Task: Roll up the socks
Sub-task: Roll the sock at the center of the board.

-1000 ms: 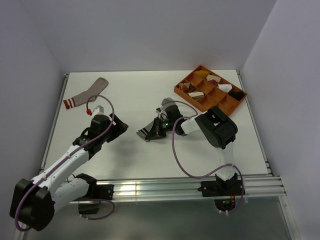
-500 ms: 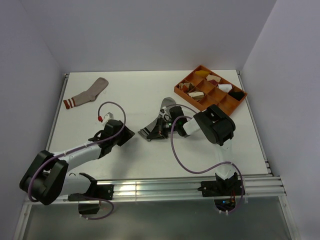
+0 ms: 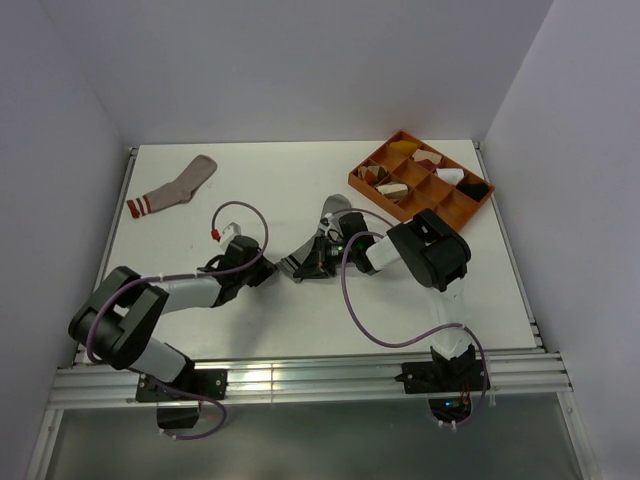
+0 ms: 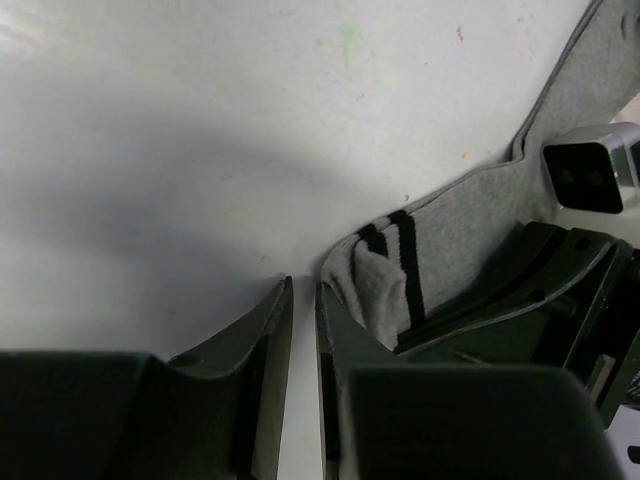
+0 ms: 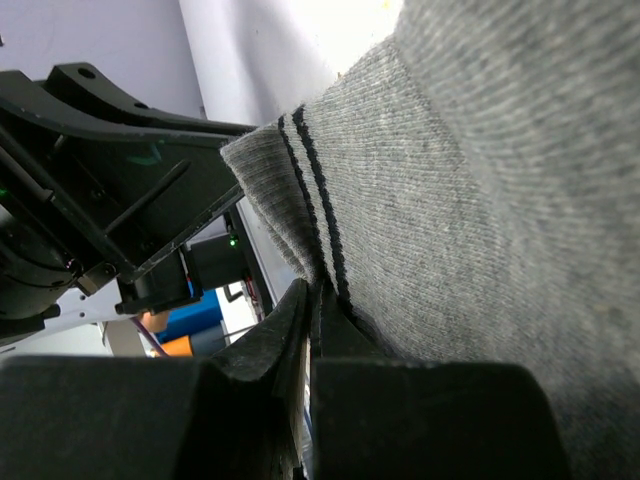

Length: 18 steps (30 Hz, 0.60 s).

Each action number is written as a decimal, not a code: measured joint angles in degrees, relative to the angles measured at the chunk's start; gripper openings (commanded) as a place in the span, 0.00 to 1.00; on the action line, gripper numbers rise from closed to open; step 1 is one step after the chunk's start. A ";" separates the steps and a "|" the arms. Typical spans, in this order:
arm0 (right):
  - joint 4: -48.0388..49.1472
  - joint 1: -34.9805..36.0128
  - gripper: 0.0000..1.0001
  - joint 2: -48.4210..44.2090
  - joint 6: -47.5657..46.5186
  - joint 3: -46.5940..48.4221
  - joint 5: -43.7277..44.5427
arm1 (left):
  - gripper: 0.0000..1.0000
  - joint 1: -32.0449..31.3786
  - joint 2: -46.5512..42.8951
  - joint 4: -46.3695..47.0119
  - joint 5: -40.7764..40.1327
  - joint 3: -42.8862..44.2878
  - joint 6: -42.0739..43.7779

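Observation:
The grey sock [image 3: 337,210] with dark cuff stripes lies mid-table, stretched from its toe down-left to its cuff. My right gripper [image 3: 298,266] is shut on the cuff edge; in the right wrist view the fingertips [image 5: 313,292] pinch the grey sock [image 5: 450,200] just below its stripes. My left gripper [image 3: 268,272] sits low on the table just left of that cuff. In the left wrist view its jaws [image 4: 302,287] stand a narrow gap apart with bare table between them, and the grey sock's cuff [image 4: 385,285] lies beside the right finger. The pinkish-tan sock [image 3: 172,187] lies flat at the far left.
An orange divided tray [image 3: 404,134] with small cloth bundles stands at the back right. The right arm's black gripper body [image 4: 560,290] fills the right side of the left wrist view, close to my left fingers. A metal rail [image 3: 300,375] runs along the near table edge.
My left arm has swung right and down toward the grey sock's cuff, and its jaws have narrowed from wide to a slim gap. The right gripper has kept its hold, shifting slightly.

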 measured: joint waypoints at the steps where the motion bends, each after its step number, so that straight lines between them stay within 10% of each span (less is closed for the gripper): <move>1: 0.02 0.00 0.00 -0.02 0.00 0.00 0.00 | 0.22 -0.04 0.63 0.59 0.00 0.31 0.00; 18: 0.28 -0.02 0.00 0.13 0.00 0.00 -0.02 | 0.21 -1.18 3.23 5.09 0.52 0.87 0.24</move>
